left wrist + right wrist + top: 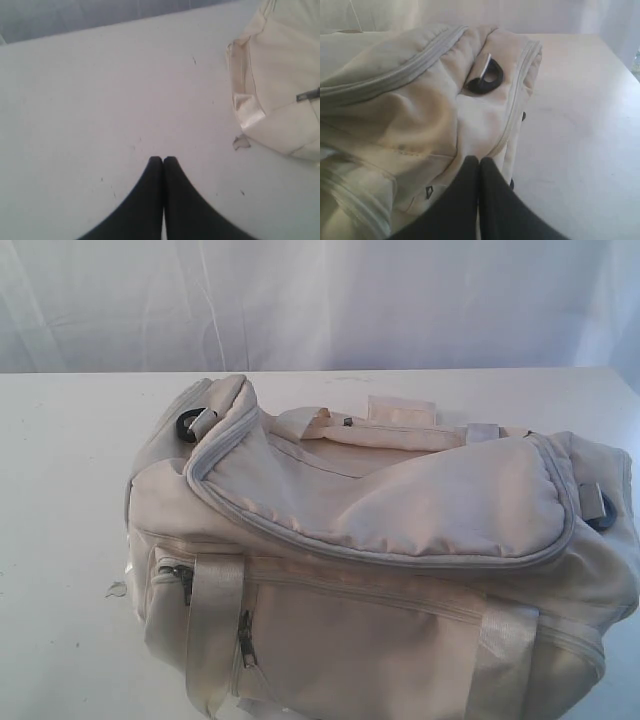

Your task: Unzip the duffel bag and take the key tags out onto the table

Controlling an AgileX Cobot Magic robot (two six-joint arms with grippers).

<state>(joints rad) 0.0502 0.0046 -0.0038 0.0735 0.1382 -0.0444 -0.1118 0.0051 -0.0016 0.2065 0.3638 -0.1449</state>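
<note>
Duffel bag (380,540) is slumpy cream fabric, grey piping; left pincer (163,159) and right pincer (479,159) are pinched together, empty.

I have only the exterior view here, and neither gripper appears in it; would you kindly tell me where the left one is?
Observer: The left gripper is shut, over the table, well apart from the duffel bag.
Operator: Thank you. And the right one?
Observer: The right gripper is shut too, close to the bag's end, near a black D-ring.
Operator: Do the wrist views show the key tags?
Observer: No, neither wrist view shows them.
</note>
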